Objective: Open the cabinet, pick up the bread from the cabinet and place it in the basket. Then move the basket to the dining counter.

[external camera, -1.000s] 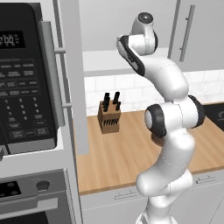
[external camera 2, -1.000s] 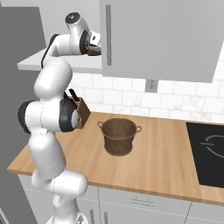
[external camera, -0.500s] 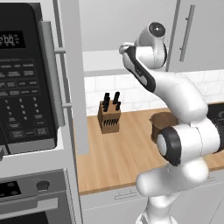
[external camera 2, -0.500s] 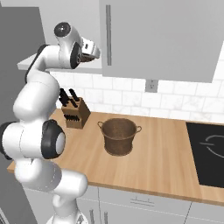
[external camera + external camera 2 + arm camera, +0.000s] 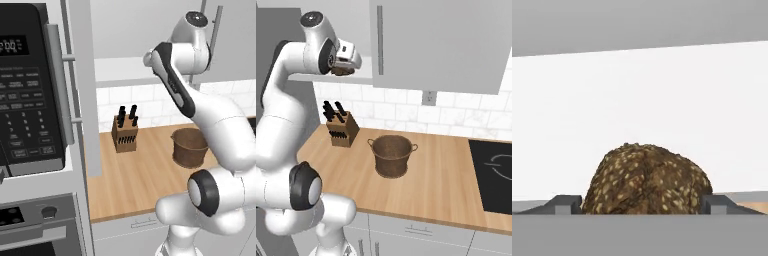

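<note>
Gripper holds the bread [image 5: 647, 180], bottom cut off low-center; end effector [image 5: 641, 204] closed on it, fingertips [image 5: 564, 204] flanking it.

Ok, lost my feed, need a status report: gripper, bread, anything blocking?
Gripper closed, fingertips either side of bread. Bread off cabinet shelf, gripped. Nothing blocking.

Even, bright rendered light is filling all three views; shadows are lying soft and faint, nothing is glaring, and edges are looking slightly coarse, without lens distortion.
</note>
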Controlling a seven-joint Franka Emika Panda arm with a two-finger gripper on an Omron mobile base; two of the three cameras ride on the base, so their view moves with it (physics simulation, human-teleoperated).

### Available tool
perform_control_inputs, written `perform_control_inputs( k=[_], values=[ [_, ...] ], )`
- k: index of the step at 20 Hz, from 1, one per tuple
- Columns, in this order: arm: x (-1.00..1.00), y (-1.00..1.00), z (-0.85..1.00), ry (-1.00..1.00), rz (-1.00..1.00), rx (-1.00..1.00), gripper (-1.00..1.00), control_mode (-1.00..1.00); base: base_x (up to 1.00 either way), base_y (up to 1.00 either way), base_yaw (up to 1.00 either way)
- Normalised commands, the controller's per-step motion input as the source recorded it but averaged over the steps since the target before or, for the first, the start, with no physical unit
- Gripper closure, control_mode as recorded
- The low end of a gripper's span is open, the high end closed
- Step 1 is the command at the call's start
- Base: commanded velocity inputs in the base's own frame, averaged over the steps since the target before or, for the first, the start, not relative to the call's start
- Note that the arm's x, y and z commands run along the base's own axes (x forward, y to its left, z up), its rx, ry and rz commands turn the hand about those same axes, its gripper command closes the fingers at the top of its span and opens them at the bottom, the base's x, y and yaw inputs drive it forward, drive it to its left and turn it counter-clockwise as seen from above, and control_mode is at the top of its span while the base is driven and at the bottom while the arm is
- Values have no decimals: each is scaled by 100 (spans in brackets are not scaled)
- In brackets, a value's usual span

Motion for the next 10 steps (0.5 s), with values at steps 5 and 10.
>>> perform_control_inputs(
  k=[5,10],
  values=[
    [-100,-26,-67,-2,6,0,100,-100,0,0,0],
    [-91,-70,-100,2,0,0,100,-100,0,0,0]
  ],
)
